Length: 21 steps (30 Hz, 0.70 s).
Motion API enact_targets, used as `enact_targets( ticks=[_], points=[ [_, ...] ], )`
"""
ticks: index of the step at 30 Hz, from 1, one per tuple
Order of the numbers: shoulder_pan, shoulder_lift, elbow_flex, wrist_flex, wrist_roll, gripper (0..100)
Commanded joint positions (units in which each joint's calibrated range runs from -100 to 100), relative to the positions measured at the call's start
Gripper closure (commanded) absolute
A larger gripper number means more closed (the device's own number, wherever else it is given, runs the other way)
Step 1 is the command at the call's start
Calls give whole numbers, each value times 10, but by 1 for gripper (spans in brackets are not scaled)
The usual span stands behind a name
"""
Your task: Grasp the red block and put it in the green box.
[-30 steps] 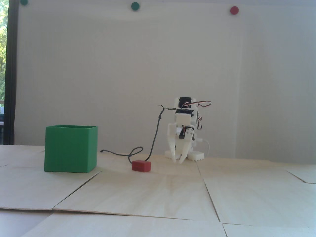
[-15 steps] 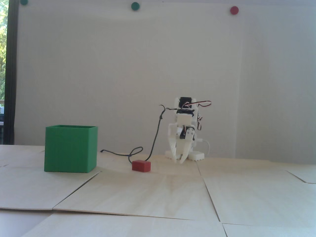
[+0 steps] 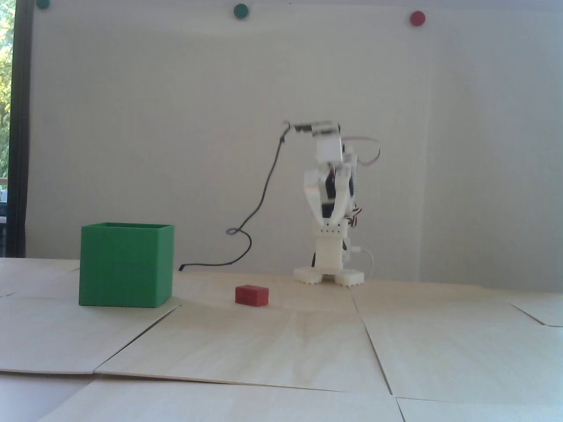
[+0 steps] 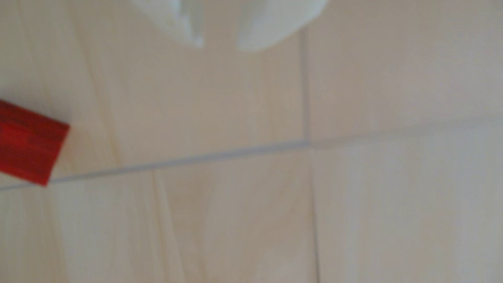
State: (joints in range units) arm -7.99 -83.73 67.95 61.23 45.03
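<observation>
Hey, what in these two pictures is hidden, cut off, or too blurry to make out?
- Green box inside: fixed view, hidden by its walls.
- Red block: wrist view, cut off at the left edge.
- Gripper: wrist view, blurred, cut off at the top.
- Gripper: fixed view, motion-blurred against the arm.

— What's different on my feed since a second ago?

— I've brought the arm (image 3: 329, 176) up. The gripper (image 3: 324, 224) sat low by the base (image 3: 329, 276), tips near the table; now it hangs well above the base.

— And the cable?

— The black cable (image 3: 264, 193) rose with it. Its loop lay just behind the red block (image 3: 251, 295); now it hangs well above the block.
</observation>
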Motion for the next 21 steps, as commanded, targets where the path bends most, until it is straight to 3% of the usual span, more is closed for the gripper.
enact_targets(
  ticks=[1,6,12,21],
  points=[
    [0,271,-223,-33,-39,97],
    [22,495,-343,-43,-48,97],
    [92,700,-443,-141,-48,97],
    [154,813,-473,-154,-47,97]
  ],
)
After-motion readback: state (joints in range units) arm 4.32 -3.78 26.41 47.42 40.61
